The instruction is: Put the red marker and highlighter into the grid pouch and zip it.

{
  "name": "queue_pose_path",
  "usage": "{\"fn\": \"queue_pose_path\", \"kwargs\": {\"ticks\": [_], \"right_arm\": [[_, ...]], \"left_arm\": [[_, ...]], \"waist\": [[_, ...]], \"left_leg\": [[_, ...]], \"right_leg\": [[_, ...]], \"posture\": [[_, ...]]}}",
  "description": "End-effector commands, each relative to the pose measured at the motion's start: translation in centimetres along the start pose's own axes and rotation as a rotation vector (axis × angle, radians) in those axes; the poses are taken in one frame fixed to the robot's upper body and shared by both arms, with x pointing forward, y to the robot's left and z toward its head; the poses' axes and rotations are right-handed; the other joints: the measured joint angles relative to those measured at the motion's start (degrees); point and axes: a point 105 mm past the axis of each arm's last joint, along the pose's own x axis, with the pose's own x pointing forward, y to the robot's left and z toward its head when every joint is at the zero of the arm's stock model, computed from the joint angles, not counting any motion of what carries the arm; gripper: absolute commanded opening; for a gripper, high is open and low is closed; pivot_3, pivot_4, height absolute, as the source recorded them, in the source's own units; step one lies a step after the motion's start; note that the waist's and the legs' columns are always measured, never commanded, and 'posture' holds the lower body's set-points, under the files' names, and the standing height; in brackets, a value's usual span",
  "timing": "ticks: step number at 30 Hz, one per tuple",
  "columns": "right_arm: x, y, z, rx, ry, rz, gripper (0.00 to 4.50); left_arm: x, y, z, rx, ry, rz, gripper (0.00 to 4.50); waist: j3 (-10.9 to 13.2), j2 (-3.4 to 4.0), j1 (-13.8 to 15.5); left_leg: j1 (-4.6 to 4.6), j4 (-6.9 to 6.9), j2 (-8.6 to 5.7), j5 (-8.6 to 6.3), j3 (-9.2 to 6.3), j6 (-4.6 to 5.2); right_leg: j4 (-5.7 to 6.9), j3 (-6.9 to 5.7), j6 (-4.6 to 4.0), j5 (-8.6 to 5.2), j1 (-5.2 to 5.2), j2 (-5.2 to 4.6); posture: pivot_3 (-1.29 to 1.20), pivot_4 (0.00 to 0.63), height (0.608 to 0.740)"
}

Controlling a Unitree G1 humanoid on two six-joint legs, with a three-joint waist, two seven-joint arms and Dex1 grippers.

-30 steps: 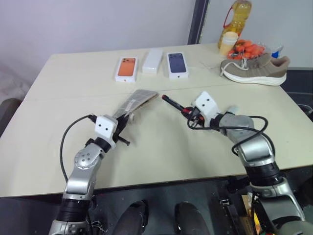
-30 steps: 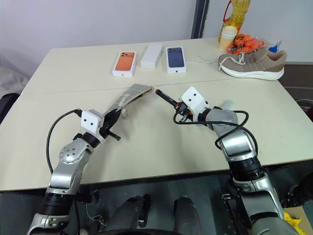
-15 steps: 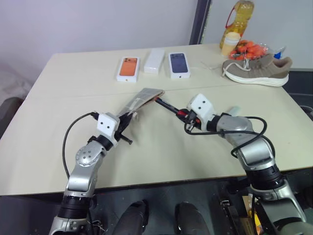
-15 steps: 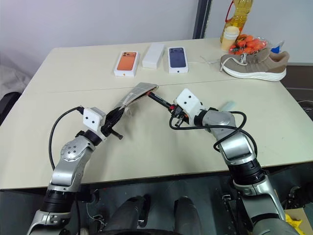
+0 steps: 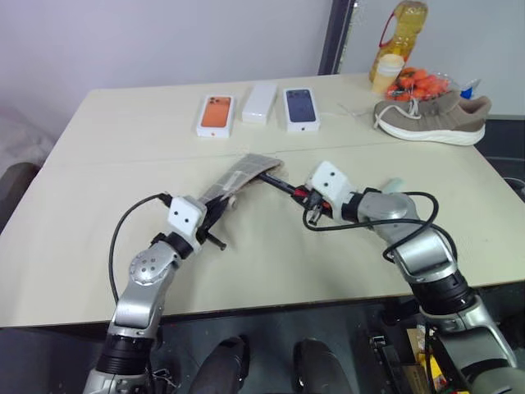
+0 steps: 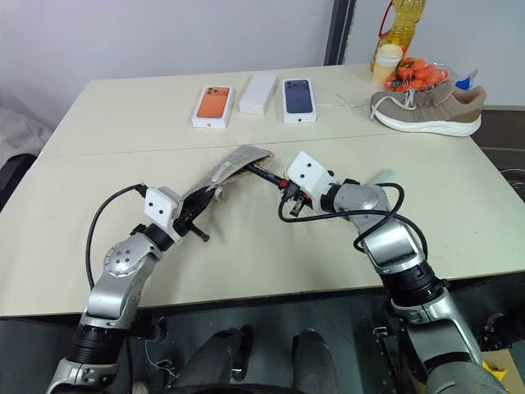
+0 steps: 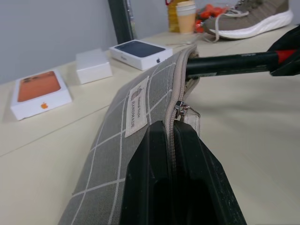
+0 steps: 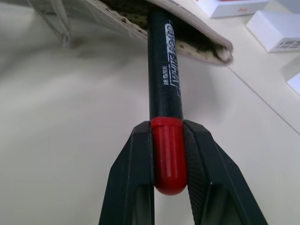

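Marker (image 8: pixel 165 101) pokes back-end first into the open mouth of the pouch (image 5: pixel 239 176), mid-table, its red cap clamped by the right gripper (image 8: pixel 168 161) at the pouch's 4 o'clock. Left gripper (image 7: pixel 174 154) pinches the pouch's zipper edge, holding it raised.

The grid pouch (image 7: pixel 140 122) is matt grey woven cloth with white lines, a cloth label and a metal zipper pull (image 7: pixel 183 110). The red marker (image 8: pixel 165 108) has a glossy black plastic barrel and a smooth red plastic cap. The bench (image 5: pixel 328 271) is smooth, matt cream laminate.
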Motion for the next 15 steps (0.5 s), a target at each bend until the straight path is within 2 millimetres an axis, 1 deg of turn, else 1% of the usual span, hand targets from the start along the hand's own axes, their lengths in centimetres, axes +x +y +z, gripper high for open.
{"fn": "queue_pose_path", "kwargs": {"ticks": [1,5,7,9,12,13,15], "right_arm": [[-0.5,-0.2,1.9,-0.177,-0.029,0.023,0.33],[-0.7,1.4,2.6,-0.379,-0.033,0.126,0.33],[-0.6,1.8,2.7,-0.455,-0.028,0.152,0.33],[-0.4,1.9,2.9,-0.491,-0.029,0.156,0.33],[0.1,1.9,3.2,-0.498,-0.033,0.153,0.33],[0.2,1.9,3.3,-0.498,-0.032,0.152,0.83],[0.3,1.8,3.4,-0.493,-0.031,0.143,2.01]], "left_arm": [[-0.1,-0.8,2.0,0.05,-0.058,-0.079,0.0],[-0.4,-1.4,1.9,0.069,-0.038,-0.161,0.0],[-0.4,-1.7,1.9,0.076,-0.031,-0.195,0.0],[-0.5,-1.9,2.0,0.076,-0.03,-0.214,0.0],[-0.5,-2.4,2.1,0.076,-0.028,-0.25,0.0],[-0.5,-2.5,2.2,0.076,-0.027,-0.257,0.0],[-0.5,-2.7,2.2,0.078,-0.025,-0.262,0.0]], "waist": [[0.0,0.0,0.0],[0.0,0.0,0.0],[0.0,-0.01,-0.1],[0.0,-0.01,-0.1],[0.0,-0.02,0.0],[0.0,-0.02,0.0],[0.0,-0.02,0.0]], "left_leg": [[0.0,0.0,0.0,0.0,0.0,0.0],[0.0,-0.01,0.0,-0.01,0.0,0.01],[0.0,-0.02,0.01,-0.01,0.0,0.01],[0.0,-0.02,0.01,-0.01,0.0,0.01],[0.0,-0.01,0.01,-0.01,-0.01,0.01],[0.0,-0.01,0.01,-0.01,-0.01,0.01],[0.0,-0.01,0.01,-0.01,-0.02,0.01]], "right_leg": [[0.0,0.0,0.0,0.0,0.0,-0.01],[-0.03,-0.01,0.0,0.0,0.0,0.0],[-0.04,-0.02,0.0,-0.01,0.01,-0.01],[-0.04,-0.02,0.0,-0.01,0.01,-0.01],[-0.04,-0.02,0.0,-0.01,0.01,-0.01],[-0.04,-0.02,0.0,-0.01,0.01,-0.01],[-0.04,-0.02,0.0,-0.01,0.01,-0.01]], "posture": [[0.0,0.15,0.74],[0.0,0.15,0.74],[0.0,0.15,0.74],[0.0,0.15,0.74],[0.0,0.15,0.74],[0.0,0.15,0.74],[0.0,0.15,0.74]]}}
